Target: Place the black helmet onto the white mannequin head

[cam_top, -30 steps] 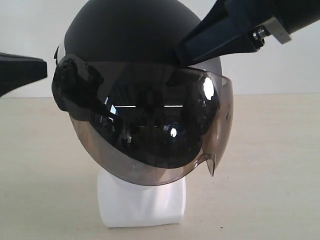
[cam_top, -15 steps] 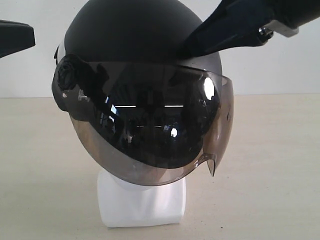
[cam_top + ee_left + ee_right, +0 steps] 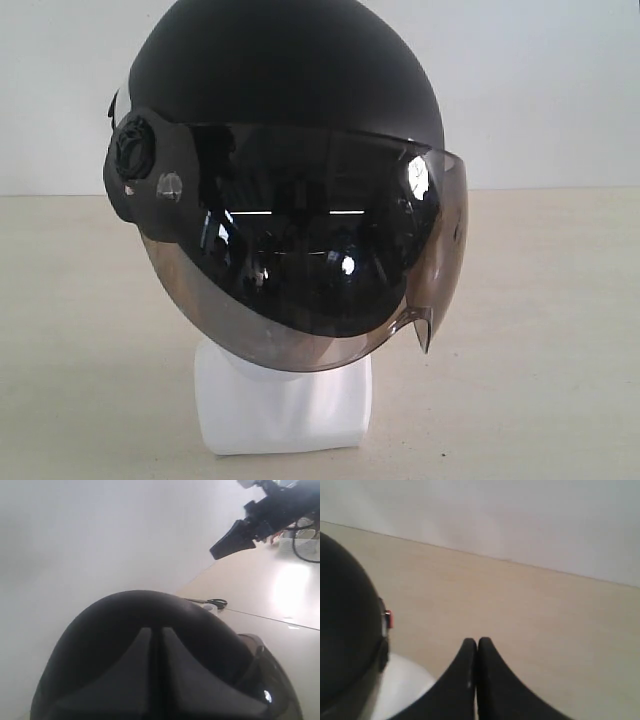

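Note:
The black helmet (image 3: pixel 290 90) sits over the white mannequin head, whose squarish base (image 3: pixel 285 405) shows below the smoky visor (image 3: pixel 320 240); the face is hidden. Neither gripper appears in the exterior view. In the left wrist view my left gripper (image 3: pixel 156 630) is shut and empty, with the helmet's dome (image 3: pixel 100 635) just beyond its tips. In the right wrist view my right gripper (image 3: pixel 477 642) is shut and empty over the table, apart from the helmet (image 3: pixel 345 630) and a bit of the white head (image 3: pixel 402 690).
The beige table (image 3: pixel 540 330) runs back to a white wall. In the left wrist view the right arm (image 3: pixel 250 525) hangs above the table, and black scissors (image 3: pixel 212 601) and a white basket with cables (image 3: pixel 300 540) lie farther off.
Both arms have drawn away from the helmet and left the exterior view, the right one up and to the right, the left one off to the left. The helmet stays on the head.

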`<control>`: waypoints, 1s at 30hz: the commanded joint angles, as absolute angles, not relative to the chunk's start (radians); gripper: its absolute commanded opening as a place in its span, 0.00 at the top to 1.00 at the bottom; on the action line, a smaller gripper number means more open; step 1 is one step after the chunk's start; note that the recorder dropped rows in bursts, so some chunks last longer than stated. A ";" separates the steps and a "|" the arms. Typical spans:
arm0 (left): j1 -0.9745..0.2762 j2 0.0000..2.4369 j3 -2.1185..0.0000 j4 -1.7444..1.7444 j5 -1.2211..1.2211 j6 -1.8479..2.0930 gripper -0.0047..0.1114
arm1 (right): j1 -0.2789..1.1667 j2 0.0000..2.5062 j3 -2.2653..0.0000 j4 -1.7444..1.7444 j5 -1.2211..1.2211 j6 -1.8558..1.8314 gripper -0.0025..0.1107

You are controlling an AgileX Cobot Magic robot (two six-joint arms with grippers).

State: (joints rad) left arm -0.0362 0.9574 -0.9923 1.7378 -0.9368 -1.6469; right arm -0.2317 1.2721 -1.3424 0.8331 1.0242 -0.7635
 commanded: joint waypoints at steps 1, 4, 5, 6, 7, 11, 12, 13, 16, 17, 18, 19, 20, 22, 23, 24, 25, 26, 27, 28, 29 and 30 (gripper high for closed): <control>-0.094 0.977 -1.015 1.744 -0.943 -1.649 0.92 | -0.419 1.449 -1.337 1.165 1.221 -0.919 0.98; -0.167 1.021 -1.053 1.744 -0.941 -1.649 0.92 | -0.419 1.572 -1.239 1.222 1.221 -1.006 0.98; -0.186 1.035 -1.064 1.744 -0.937 -1.646 0.92 | -0.407 1.601 -1.197 1.248 1.221 -1.042 0.98; -0.219 1.055 -1.085 1.744 -0.930 -1.645 0.92 | -0.388 1.639 -1.139 1.267 1.221 -1.105 0.98; -0.237 1.068 -1.095 1.744 -0.923 -1.645 0.92 | -0.377 1.658 -1.116 1.289 1.221 -1.129 0.98; -0.301 1.126 -1.126 1.744 -0.902 -1.619 0.92 | -0.289 1.758 -1.079 1.347 1.221 -1.177 0.98; -0.314 1.137 -1.131 1.744 -0.889 -1.619 0.92 | -0.259 1.782 -1.079 1.339 1.221 -1.180 0.98; -0.326 1.149 -1.135 1.744 -0.880 -1.619 0.92 | -0.235 1.802 -1.079 1.336 1.221 -1.180 0.98; -0.353 1.174 -1.135 1.744 -0.870 -1.619 0.92 | -0.161 1.858 -1.079 1.353 1.221 -1.220 0.98; -0.358 1.180 -1.135 1.744 -0.866 -1.619 0.92 | -0.138 1.877 -1.079 1.361 1.221 -1.229 0.98; -0.360 1.185 -1.135 1.744 -0.862 -1.619 0.92 | -0.127 1.889 -1.079 1.369 1.221 -1.233 0.98; -0.362 1.187 -1.135 1.744 -0.862 -1.619 0.92 | -0.118 1.901 -1.079 1.374 1.221 -1.240 0.98; -0.362 1.187 -1.135 1.744 -0.860 -1.619 0.92 | -0.116 1.912 -1.081 1.382 1.221 -1.245 0.98; -0.362 1.189 -1.135 1.744 -0.856 -1.619 0.92 | -0.110 1.930 -1.081 1.393 1.221 -1.247 0.98; -0.362 1.189 -1.135 1.744 -0.842 -1.619 0.92 | -0.106 1.932 -1.081 1.396 1.221 -1.247 0.98; -0.362 1.189 -1.133 1.744 -0.835 -1.619 0.92 | -0.100 1.935 -1.081 1.396 1.221 -1.247 0.98; -0.362 1.189 -1.127 1.744 -0.830 -1.619 0.92 | -0.095 1.937 -1.081 1.396 1.221 -1.247 0.98; -0.360 1.189 -1.124 1.744 -0.830 -1.619 0.92 | -0.088 1.937 -1.081 1.396 1.221 -1.247 0.98; -0.360 1.190 -1.120 1.744 -0.829 -1.619 0.92 | -0.083 1.937 -1.081 1.398 1.221 -1.255 0.98; -0.360 1.191 -1.114 1.744 -0.829 -1.616 0.92 | -0.075 1.937 -1.081 1.405 1.221 -1.262 0.98; -0.360 1.191 -1.104 1.744 -0.829 -1.614 0.92 | -0.070 1.937 -1.081 1.409 1.221 -1.265 0.98; -0.360 1.192 -1.096 1.744 -0.820 -1.614 0.92 | -0.070 1.937 -1.081 1.410 1.221 -1.265 0.98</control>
